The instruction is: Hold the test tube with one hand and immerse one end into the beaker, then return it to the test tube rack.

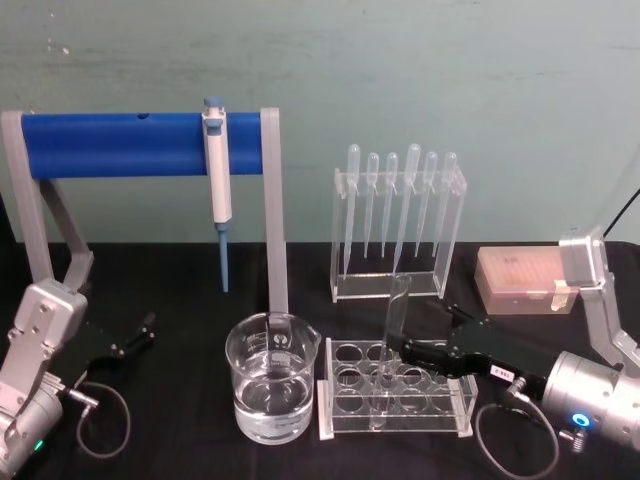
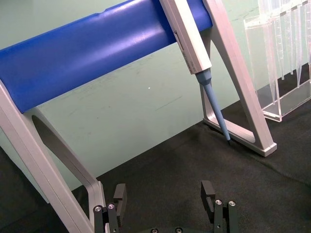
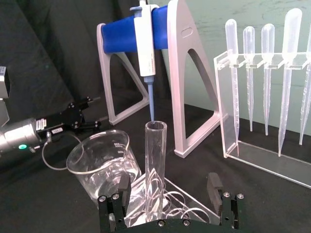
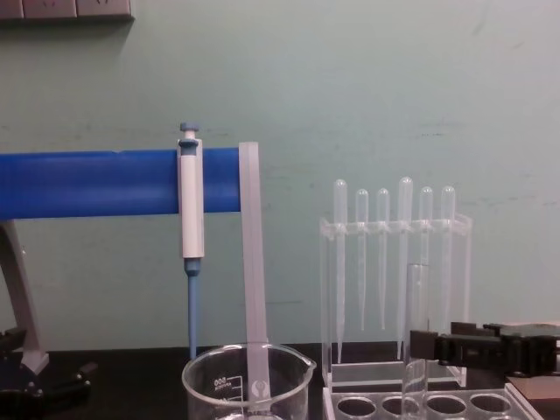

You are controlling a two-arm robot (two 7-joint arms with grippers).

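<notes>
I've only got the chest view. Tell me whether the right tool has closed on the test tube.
Observer: Not closed. In the right wrist view the right tool is open, its fingers clear on either side of the test tube.
Operator: Report what is in the beaker.
Observer: The head view shows the beaker holding clear liquid in its lower part.
Operator: Give me the left tool.
Observer: The left tool is open, parked low at the left of the table by the blue stand.
</notes>
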